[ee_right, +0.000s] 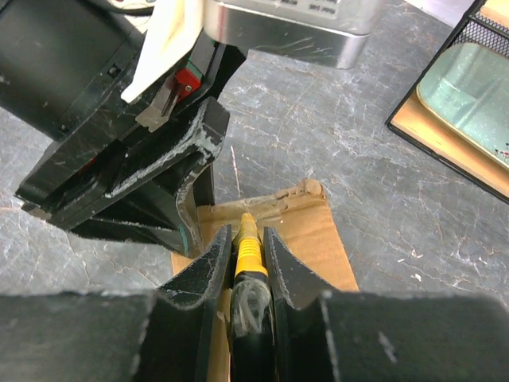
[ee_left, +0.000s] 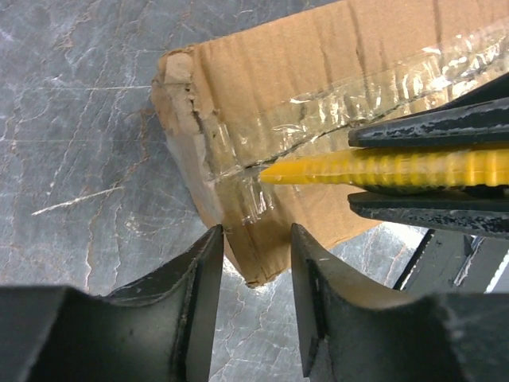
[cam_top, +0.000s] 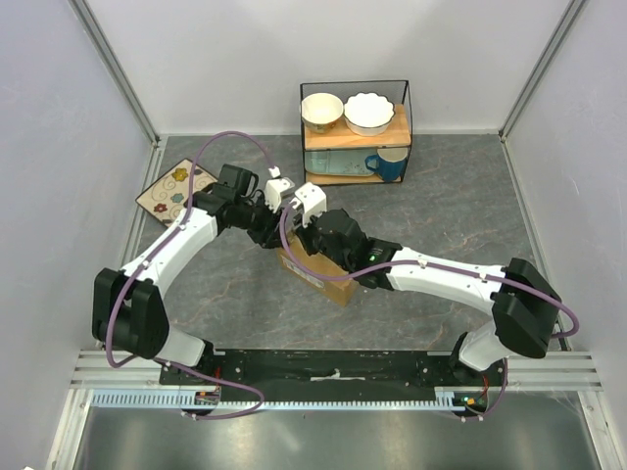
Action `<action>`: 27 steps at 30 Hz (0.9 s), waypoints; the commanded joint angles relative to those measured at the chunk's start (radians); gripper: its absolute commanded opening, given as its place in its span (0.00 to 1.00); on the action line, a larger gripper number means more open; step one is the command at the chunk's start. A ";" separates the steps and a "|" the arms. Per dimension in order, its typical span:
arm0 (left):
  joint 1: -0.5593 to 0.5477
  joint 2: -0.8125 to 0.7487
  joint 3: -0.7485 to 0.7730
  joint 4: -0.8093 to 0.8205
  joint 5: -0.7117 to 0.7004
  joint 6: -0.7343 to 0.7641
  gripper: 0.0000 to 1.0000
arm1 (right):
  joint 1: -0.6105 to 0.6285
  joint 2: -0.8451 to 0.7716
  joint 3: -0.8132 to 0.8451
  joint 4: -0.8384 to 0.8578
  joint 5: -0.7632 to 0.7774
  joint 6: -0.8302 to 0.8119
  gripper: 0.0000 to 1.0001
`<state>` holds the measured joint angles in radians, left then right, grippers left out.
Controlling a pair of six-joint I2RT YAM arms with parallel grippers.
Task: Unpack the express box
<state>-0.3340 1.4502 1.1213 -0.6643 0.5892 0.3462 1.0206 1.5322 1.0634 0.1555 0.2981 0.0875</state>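
Note:
The express box (cam_top: 327, 281) is a brown cardboard carton lying under both wrists mid-table, with clear tape along its top seam (ee_left: 318, 111). My right gripper (ee_right: 243, 235) is shut on the yellow utility knife (ee_right: 250, 248). The knife's tip (ee_left: 274, 171) touches the taped seam near the box's end edge. My left gripper (ee_left: 256, 294) is closing on that end of the box, with the box's corner (ee_left: 258, 274) showing between its fingers. In the top view both grippers meet over the box's far-left end (cam_top: 289, 240). The box's white label shows on its near side.
A black wire rack (cam_top: 355, 132) at the back holds two bowls, a wooden shelf and a blue mug (cam_top: 389, 164). A flower-patterned square plate (cam_top: 174, 191) lies at the back left. Pale walls close in both sides.

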 commanded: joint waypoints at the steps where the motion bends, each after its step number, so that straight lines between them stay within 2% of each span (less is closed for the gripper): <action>1: 0.007 0.058 0.041 -0.070 -0.049 0.080 0.42 | 0.001 -0.012 -0.020 -0.211 -0.060 -0.006 0.00; 2: 0.009 0.070 0.049 -0.073 -0.046 0.082 0.36 | 0.001 -0.020 -0.022 -0.221 -0.062 -0.003 0.00; 5: 0.010 0.110 0.084 -0.087 -0.039 0.082 0.29 | 0.003 -0.035 -0.023 -0.234 -0.070 0.008 0.00; 17: 0.009 0.176 0.153 -0.090 -0.023 0.096 0.27 | 0.003 -0.104 -0.046 -0.309 -0.082 0.078 0.00; 27: 0.007 0.170 0.204 -0.127 0.043 0.091 0.29 | 0.036 -0.072 0.009 -0.453 0.018 0.147 0.00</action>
<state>-0.3344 1.6077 1.2873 -0.8001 0.6834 0.3847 1.0214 1.4406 1.0538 -0.0700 0.3138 0.1768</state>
